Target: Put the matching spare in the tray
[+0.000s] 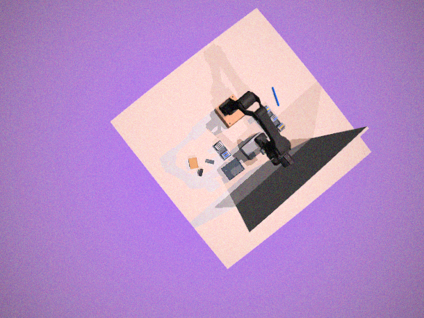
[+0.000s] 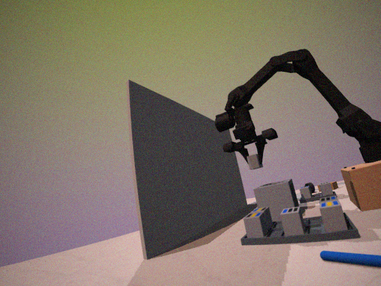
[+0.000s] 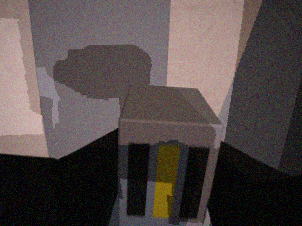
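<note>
My gripper [image 2: 254, 160] [image 3: 161, 138] is shut on a grey spare and holds it in the air, above and beyond the large grey housing [image 1: 249, 150] [image 2: 272, 198]. The held spare [image 2: 253, 162] [image 3: 160, 104] shows a black, yellow and black striped face in the wrist view. The slate-grey tray [image 1: 227, 173] lies beside the housing in the top view, with no spare seen in it. A dark rack [image 2: 300, 240] holds several spares with coloured stripes. The mounted unit's back code cannot be made out in these views.
A tall dark panel [image 1: 278, 184] [image 2: 181, 175] [image 3: 270, 73] stands close beside the housing. A small rack with two striped blocks [image 1: 222, 150] lies near the tray. A blue rod [image 1: 275, 96] [image 2: 350, 258], an orange block [image 1: 193, 163] and an orange-brown box [image 1: 231, 121] [image 2: 365, 187] are also there.
</note>
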`<state>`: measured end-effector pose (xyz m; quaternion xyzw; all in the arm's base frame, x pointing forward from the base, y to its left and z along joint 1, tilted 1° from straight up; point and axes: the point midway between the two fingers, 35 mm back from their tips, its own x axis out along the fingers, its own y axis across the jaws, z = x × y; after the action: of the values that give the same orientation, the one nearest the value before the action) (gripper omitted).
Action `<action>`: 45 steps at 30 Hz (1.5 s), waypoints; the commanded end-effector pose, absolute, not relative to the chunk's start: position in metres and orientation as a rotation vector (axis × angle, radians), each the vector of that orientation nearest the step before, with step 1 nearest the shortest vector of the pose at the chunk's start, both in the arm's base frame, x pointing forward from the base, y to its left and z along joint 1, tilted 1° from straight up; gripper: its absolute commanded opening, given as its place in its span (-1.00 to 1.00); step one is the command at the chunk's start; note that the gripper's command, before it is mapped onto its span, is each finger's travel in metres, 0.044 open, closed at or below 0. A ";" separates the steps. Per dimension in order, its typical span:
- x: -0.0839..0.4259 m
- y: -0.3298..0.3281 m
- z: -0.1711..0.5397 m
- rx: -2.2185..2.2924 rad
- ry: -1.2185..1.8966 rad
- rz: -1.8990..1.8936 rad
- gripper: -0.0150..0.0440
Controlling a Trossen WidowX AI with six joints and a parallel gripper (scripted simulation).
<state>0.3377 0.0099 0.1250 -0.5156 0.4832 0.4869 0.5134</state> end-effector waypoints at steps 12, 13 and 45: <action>0.348 -0.085 0.126 -1.272 1.172 1.159 -0.49; 0.348 -0.090 0.126 -1.274 1.172 1.162 -0.49; 0.331 -0.194 0.117 -1.312 1.140 1.230 -0.49</action>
<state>0.3299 -0.1934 0.1199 -0.5372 0.4713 0.5035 0.4855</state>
